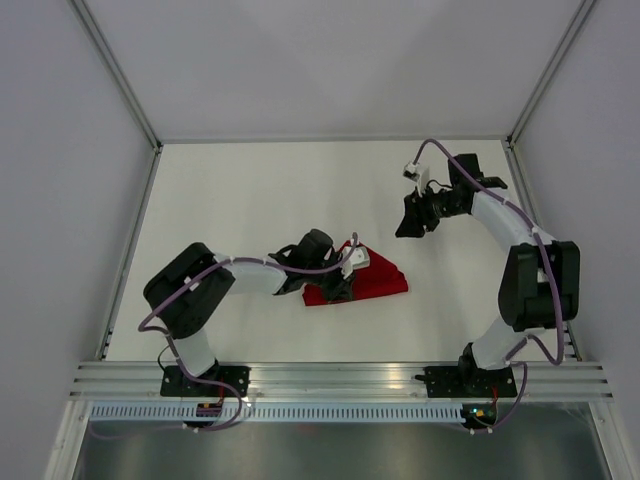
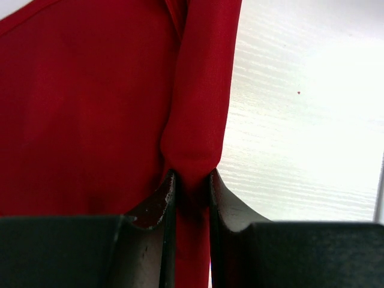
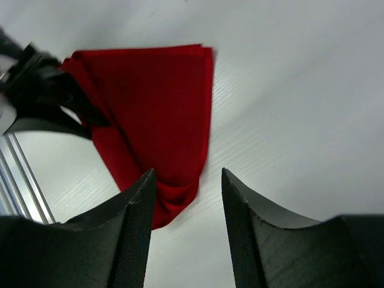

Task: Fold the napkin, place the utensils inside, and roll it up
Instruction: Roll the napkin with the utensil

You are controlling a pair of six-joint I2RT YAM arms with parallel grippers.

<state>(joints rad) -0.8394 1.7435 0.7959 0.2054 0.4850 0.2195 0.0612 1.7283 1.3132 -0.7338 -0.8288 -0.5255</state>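
Progress: napkin (image 1: 380,278) lies folded in rough wedge on table (image 1: 240,200), near centre, just ahead of L arm (image 1: 250,275). Fold looks partly done, judging by doubled layers. No utensils in view, so loading + rolling not yet done.
L gripper (image 2: 192,177): jaws nearly together, pinching bunched edge of napkin.
R gripper (image 3: 187,180): jaws about half open, empty, raised well apart from napkin, toward R rear of table.

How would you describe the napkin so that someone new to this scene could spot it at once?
Start at the white table in front of the two arms. Near its front middle lies the napkin, a folded deep-red cloth with one edge pinched in the left gripper. It is the only red thing there.
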